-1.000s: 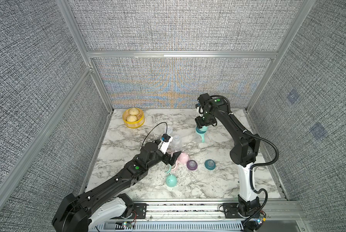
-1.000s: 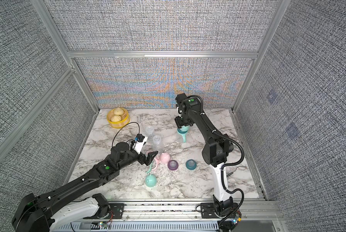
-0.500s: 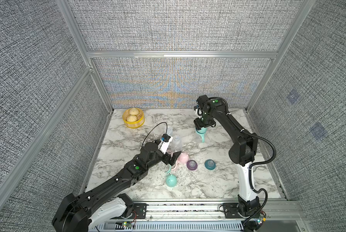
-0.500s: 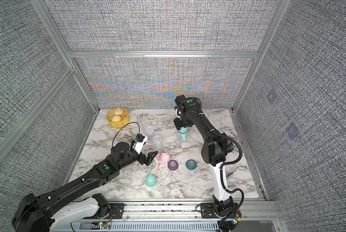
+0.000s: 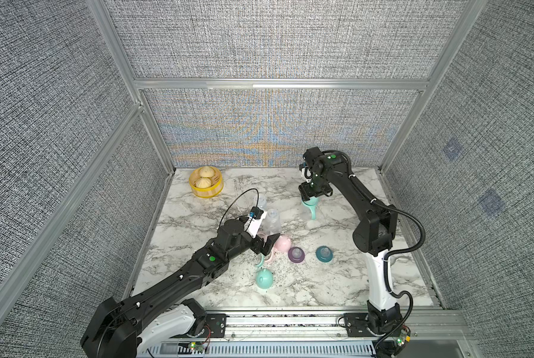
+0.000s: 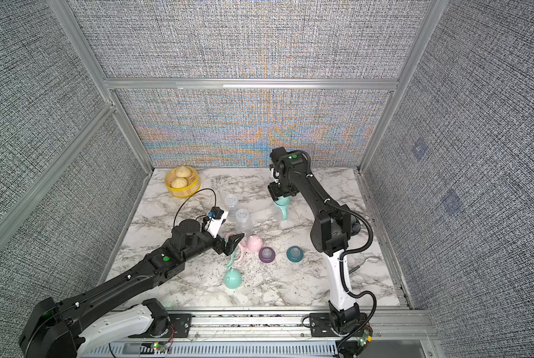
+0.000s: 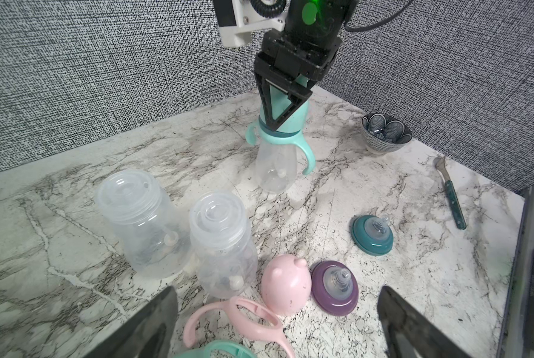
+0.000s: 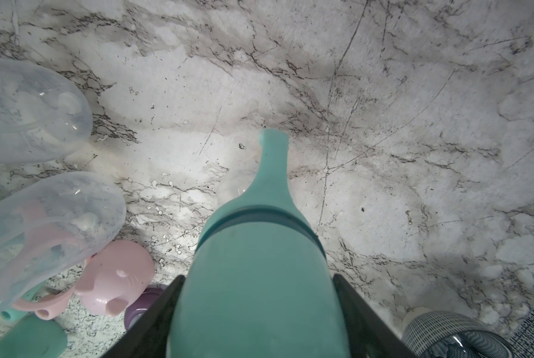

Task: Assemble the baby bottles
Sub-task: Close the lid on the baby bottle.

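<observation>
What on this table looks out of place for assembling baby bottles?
Three things are unrelated: a yellow steamer basket holding buns in a far corner, a patterned bowl, and a dark-handled utensil lying near that bowl.

It was a robotics lab test cell, not a home. A marble-look table [image 5: 337, 288] stood boxed in by grey fabric wall panels [image 5: 259, 46] set in an aluminium frame [image 5: 278, 83]. A left robot arm [image 5: 203, 263] and a right robot arm [image 5: 372, 229] were bolted to a metal rail [image 5: 290, 322] at its front edge, with a loose cable [image 5: 416, 229]. Homely things stood on the table: a baby bottle [image 7: 275, 167] and a basket of buns [image 5: 206, 183].
</observation>
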### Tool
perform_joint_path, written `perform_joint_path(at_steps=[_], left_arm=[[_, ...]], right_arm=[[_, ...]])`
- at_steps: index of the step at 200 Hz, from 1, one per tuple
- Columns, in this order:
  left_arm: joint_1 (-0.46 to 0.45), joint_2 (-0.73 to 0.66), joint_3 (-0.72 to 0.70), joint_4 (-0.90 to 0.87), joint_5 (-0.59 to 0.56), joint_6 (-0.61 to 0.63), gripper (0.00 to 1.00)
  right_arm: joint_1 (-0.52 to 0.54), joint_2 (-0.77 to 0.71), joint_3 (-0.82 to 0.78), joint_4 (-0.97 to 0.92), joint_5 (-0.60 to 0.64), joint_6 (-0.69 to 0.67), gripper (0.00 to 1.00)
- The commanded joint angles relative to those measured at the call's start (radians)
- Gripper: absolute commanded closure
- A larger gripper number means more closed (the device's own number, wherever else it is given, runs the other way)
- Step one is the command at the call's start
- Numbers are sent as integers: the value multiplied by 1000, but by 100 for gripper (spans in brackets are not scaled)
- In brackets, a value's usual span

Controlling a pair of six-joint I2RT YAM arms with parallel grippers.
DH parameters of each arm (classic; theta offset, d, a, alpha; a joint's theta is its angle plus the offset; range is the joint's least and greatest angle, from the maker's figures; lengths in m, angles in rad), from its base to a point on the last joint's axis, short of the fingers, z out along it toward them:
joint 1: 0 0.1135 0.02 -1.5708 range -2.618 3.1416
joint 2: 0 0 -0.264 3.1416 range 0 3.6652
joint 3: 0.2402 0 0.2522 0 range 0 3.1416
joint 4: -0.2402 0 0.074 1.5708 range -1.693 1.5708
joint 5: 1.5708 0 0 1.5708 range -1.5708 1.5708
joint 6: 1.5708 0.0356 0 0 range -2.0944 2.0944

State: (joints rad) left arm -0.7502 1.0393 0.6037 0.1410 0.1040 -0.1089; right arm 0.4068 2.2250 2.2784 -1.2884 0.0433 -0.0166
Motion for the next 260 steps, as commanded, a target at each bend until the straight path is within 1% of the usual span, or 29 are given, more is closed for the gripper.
perform_joint_path(at_steps=[1, 103, 152, 188, 231, 260], left_arm=[[1, -1, 3, 6, -7, 5, 0], [1, -1, 4, 6, -4, 3, 0], [1, -5, 4, 2, -9, 6, 0], [2, 2, 4, 5, -7, 6, 0], [1, -1, 4, 2, -7, 5, 0], [0, -7, 1, 2, -10, 6, 0]], right_arm=[[1, 22, 22, -60, -10, -14, 29], [0, 98, 89, -170, 19, -32, 26], [-1, 122, 89, -183, 24, -36, 26], [-1, 112, 86, -186, 36, -31, 26], [-3, 56, 58, -116, 9, -17, 26], [-3, 27, 57, -77, 7, -14, 23]])
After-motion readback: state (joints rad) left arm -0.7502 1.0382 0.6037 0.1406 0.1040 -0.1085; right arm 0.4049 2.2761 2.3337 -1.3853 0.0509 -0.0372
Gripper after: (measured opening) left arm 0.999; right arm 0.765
